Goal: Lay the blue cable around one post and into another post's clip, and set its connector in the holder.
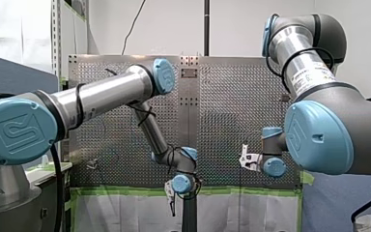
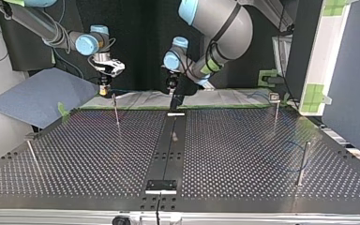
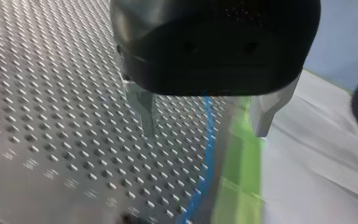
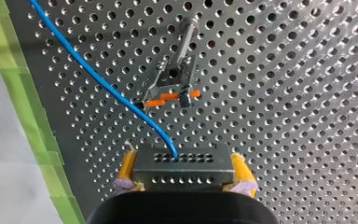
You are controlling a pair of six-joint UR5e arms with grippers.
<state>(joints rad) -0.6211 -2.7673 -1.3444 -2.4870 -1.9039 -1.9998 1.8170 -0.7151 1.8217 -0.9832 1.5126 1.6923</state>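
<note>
Robotics lab. My left arm (image 1: 101, 94) and my right arm (image 1: 314, 67) are reaching over a perforated metal table (image 2: 243, 150); green tape (image 1: 125, 191) is edging it at 6 o'clock, front view.

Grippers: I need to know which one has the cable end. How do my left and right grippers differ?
My right gripper is shut on the connector; my left gripper is open, gripping nothing. The right one has yellow pads; the left one's fingers are bare metal. Shared: the blue cable shows near both.
</note>
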